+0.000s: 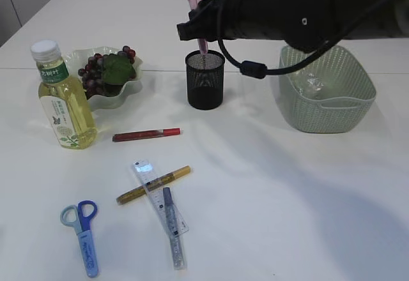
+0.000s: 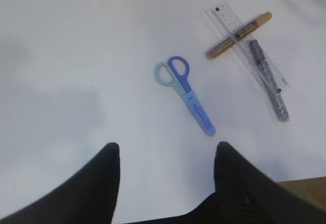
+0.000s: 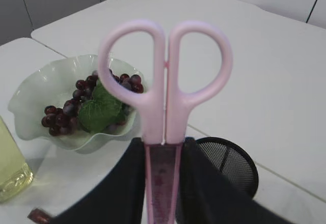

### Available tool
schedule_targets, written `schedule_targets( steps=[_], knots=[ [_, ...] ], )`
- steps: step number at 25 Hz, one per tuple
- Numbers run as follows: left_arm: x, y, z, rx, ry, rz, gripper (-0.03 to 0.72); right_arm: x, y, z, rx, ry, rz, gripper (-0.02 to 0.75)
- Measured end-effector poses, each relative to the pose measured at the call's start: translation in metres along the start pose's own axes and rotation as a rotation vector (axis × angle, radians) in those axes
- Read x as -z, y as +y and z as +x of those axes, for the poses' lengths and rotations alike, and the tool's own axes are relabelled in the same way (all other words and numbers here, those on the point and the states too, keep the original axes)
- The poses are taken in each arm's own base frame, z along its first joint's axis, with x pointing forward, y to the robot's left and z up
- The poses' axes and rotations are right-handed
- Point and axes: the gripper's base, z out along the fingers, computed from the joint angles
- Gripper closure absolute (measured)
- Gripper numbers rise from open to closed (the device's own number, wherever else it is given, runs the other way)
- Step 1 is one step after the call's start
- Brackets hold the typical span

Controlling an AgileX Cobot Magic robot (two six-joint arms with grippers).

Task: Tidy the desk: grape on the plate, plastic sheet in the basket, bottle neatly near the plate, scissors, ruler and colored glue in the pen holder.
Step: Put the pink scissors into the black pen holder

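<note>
Right hand [image 3: 163, 183], pink scissors [image 3: 164, 89] upright

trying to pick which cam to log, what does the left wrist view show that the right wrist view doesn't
Only the left wrist view shows the blue scissors, the clear ruler, the gold glue pen and the silver glue pen lying on the table, below the open left gripper.

Only the right wrist view shows the pink scissors clamped in the right gripper, the grapes on the plate, the black pen holder and the bottle.

Both show the white table.
</note>
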Motion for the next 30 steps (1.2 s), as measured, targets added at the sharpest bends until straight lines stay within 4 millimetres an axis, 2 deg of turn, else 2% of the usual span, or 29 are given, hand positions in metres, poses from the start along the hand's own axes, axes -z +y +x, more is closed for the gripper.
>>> schedule_targets(
  steps=[6, 12, 17, 24, 30],
  knots=[
    [0.0, 0.0, 0.0, 0.0, -0.005, 0.001, 0.256, -0.026, 0.0, 0.015, 0.001, -0.052, -0.003, 0.563],
    [0.0, 0.0, -0.001, -0.002, -0.01, -0.002, 0.256, -0.05, -0.016, 0.02, -0.009, -0.071, 0.029, 0.563],
    [0.0, 0.0, -0.001, -0.002, -0.01, -0.002, 0.256, -0.064, -0.031, 0.015, -0.016, -0.099, 0.059, 0.563],
    [0.0, 0.0, -0.003, -0.006, -0.03, -0.005, 0.256, -0.084, -0.042, 0.023, -0.021, -0.101, 0.077, 0.563],
    [0.0, 0.0, -0.005, -0.008, -0.058, -0.004, 0.256, -0.096, -0.045, 0.038, -0.025, -0.075, 0.082, 0.563]
  ],
)
